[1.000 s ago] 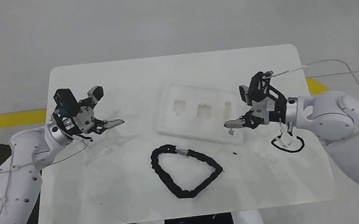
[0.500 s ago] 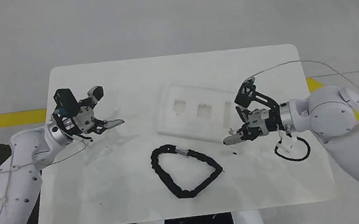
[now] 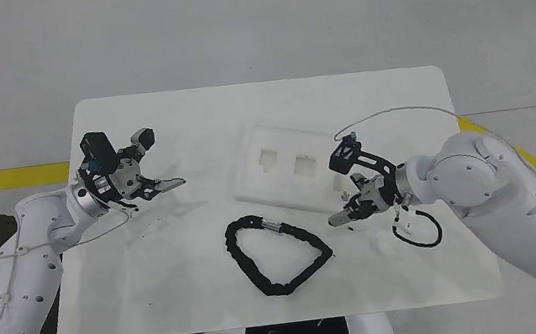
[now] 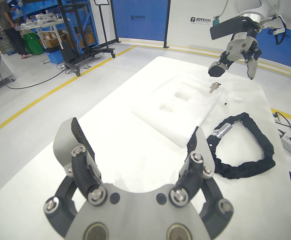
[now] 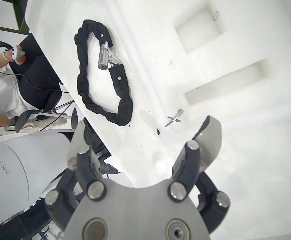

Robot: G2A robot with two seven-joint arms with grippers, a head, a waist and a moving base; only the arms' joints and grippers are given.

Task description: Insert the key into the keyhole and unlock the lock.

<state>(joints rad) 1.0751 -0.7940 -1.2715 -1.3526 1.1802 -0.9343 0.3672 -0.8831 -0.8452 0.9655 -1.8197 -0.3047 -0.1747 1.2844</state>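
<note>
Shows, at left, the left hand (image 4: pixel 136 129) spread wide and empty above the counter (image 3: pixel 124 306), well apart from the lock, probably free to steady it when needed. Places the chain lock (image 4: pixel 247 169) at centre front, looped flat, with its steel cylinder (image 5: pixel 103 56) and keyhole end exposed for access. Finds the key (image 5: pixel 174 118) loose on the foam tray (image 4: pixel 159 118), near its right edge, not yet gripped. Sets the right hand (image 5: pixel 146 127), likewise wide and empty, still well above the key, nearer one fingertip, apparently posed for pickup.
</note>
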